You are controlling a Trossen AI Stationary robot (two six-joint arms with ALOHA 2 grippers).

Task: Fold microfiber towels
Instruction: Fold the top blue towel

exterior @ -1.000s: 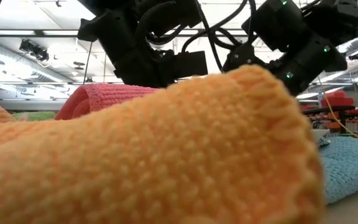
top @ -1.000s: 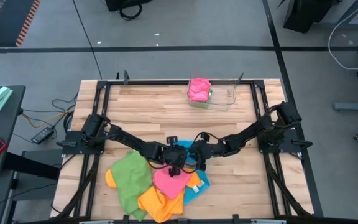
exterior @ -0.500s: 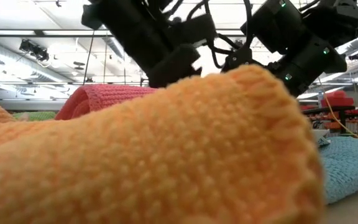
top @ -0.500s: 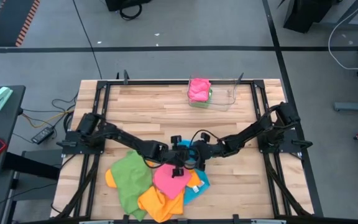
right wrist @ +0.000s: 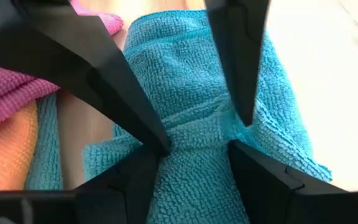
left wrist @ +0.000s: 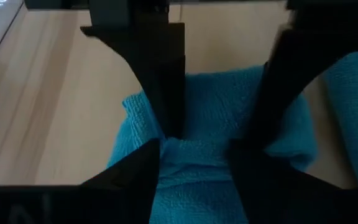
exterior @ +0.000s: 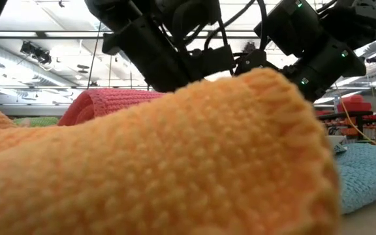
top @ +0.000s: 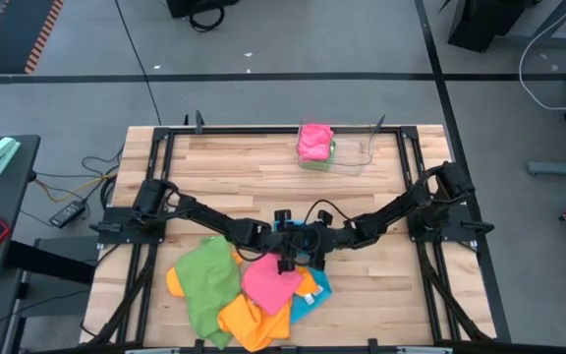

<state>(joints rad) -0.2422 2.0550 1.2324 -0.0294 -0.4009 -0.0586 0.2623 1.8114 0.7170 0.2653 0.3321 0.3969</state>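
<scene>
My left gripper (left wrist: 194, 146) and my right gripper (right wrist: 197, 140) meet over the middle of the wooden table (top: 234, 167), both down on the sky-blue towel (left wrist: 216, 106). In each wrist view, 2 dark fingers stand apart with blue cloth beneath their tips, so both grippers are part-open and not closed on a fold. From above, the blue towel (top: 312, 292) mostly lies under the grippers, apart from the pile; another blue towel shows at the pile's right edge.

The green towel (top: 207, 280) lies crumpled at the pile's left, and the orange towel (top: 249, 320) sits at the front edge of the table, so close to the low camera that it fills most of that view. Another pink towel (top: 314, 141) sits in the clear plastic tray (top: 357, 157) at the far side of the table, well apart from both grippers.

No writing or label can be read on any cloth.

The towels have a nubby, looped pile with stitched edges; the blue one is creased into soft folds. The tabletop is pale plank wood in a black metal frame.
</scene>
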